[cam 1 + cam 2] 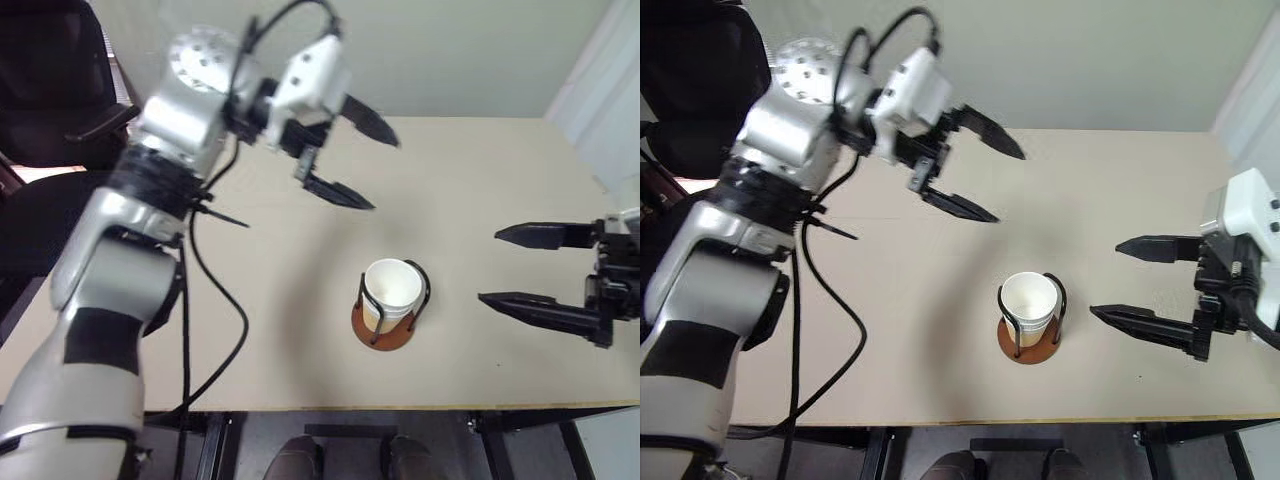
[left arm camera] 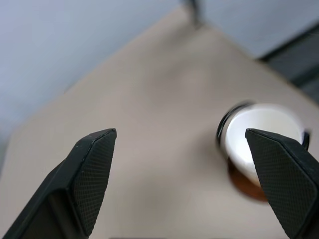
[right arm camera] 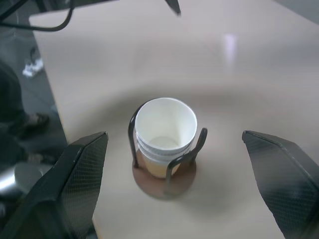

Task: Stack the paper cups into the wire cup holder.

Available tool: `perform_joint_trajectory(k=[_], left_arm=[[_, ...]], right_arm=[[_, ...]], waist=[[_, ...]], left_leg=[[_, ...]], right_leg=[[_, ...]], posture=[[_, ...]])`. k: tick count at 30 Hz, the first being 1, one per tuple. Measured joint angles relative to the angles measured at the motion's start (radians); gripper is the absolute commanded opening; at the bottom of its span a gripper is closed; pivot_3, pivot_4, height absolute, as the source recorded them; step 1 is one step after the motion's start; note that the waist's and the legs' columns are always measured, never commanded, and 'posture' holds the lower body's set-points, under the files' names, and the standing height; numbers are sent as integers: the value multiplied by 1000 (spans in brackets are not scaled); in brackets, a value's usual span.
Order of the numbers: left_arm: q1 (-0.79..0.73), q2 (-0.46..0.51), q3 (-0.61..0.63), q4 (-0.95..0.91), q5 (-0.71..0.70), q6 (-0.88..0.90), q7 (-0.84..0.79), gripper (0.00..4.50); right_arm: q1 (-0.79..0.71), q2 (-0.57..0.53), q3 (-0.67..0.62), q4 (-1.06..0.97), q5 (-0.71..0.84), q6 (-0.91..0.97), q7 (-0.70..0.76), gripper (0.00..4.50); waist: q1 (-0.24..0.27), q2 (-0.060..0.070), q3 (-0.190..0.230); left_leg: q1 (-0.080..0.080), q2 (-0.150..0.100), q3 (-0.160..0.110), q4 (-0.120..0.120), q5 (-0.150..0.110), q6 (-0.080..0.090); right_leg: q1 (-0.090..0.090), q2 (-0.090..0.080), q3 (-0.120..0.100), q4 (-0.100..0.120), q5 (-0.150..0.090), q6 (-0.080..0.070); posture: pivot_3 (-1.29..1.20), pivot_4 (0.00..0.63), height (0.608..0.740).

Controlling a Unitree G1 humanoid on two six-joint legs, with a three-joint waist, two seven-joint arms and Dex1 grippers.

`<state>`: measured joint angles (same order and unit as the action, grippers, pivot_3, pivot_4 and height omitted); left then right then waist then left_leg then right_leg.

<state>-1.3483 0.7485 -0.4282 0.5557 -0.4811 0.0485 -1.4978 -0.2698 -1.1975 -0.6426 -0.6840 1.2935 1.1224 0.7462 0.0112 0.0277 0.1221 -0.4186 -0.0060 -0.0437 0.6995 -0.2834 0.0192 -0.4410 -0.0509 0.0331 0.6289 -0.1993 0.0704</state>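
Nearest the head camera, the left arm reaches over the bench (image 1: 480, 350) with its left end effector (image 1: 352, 156) spread wide and empty, up and well apart from the holder (image 1: 388, 325). Opposite it, the right end effector (image 1: 520, 268) hangs beside the holder, fingers parted, gripping nothing. Cups (image 1: 392, 292) sit nested inside the wire loops, near the front edge of the bench, between the two arms. No loose cup lies on the bench, so the stacking looks finished or close to it.

From the left wrist, both textured fingers (image 2: 94, 169) stand apart with bare bench between them; the white cup mouth (image 2: 259, 134) shows just beside one finger, blurred.

From the right wrist, the fingers (image 3: 79, 174) frame the holder (image 3: 164, 181), and two rims (image 3: 164, 144) can be made out, one inside the other.

Judging by looks, these cups are very light and thin-walled: a hard pinch would dent them. They should be taken gently across the upper wall just under the stiffer rolled rim. Nested ones may stick together, and the holder is light enough to slide or tip if bumped.
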Motion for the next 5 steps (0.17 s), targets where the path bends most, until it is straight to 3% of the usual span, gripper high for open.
perform_joint_trajectory(k=[5], left_arm=[[403, 126, 145, -235, 10, 253, 196, 4470]], right_arm=[[-24, 21, 125, 52, -58, -71, 3, 4500]], waist=[[5, -3, 1]], left_leg=[[-1, 1, -5, 3, 1, -1]], right_leg=[[1, 5, 0, 0, 1, 0]], posture=[[0, 150, 740]])
